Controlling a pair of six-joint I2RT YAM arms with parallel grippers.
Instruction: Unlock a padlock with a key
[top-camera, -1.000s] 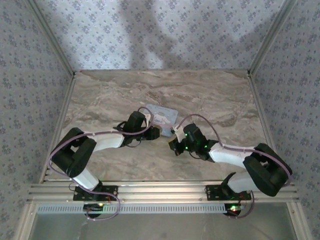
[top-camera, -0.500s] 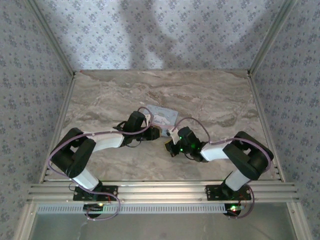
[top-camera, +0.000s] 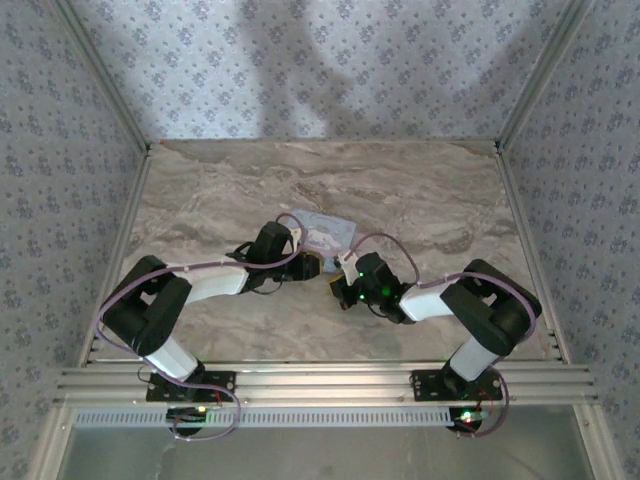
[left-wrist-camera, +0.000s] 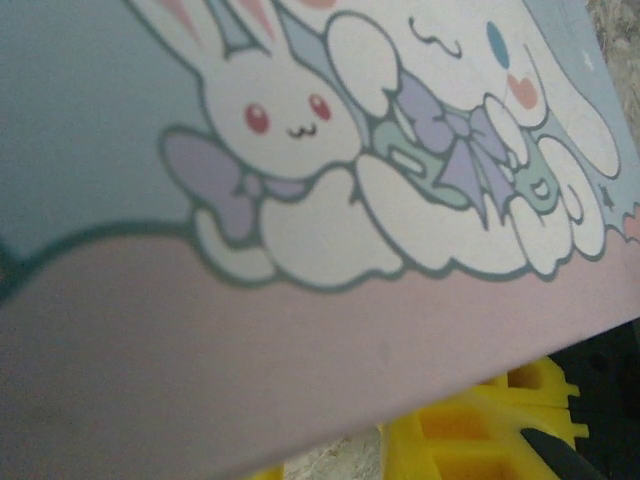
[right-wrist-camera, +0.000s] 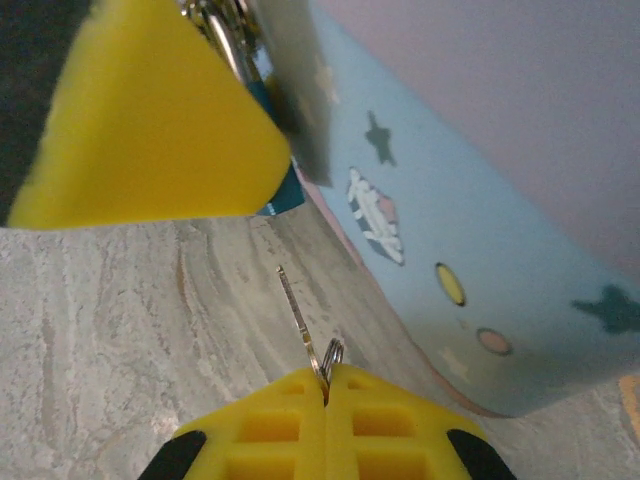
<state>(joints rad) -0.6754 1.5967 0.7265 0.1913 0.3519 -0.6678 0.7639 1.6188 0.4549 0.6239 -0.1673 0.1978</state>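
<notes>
Tight gap at the tin's near corner
The tin (top-camera: 326, 231) walls off the key's (right-wrist-camera: 294, 305) right side, and the left gripper (top-camera: 311, 266) blocks ahead with the padlock (right-wrist-camera: 284, 196) between them. The table (top-camera: 420, 190) is open beyond.

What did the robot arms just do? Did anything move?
The right arm folded its elbow inward, and the right gripper slid a little left, toward the left gripper. Its jaws pinch the key, which points toward the padlock. No grab or release shows. The left arm and the tin stayed put.
</notes>
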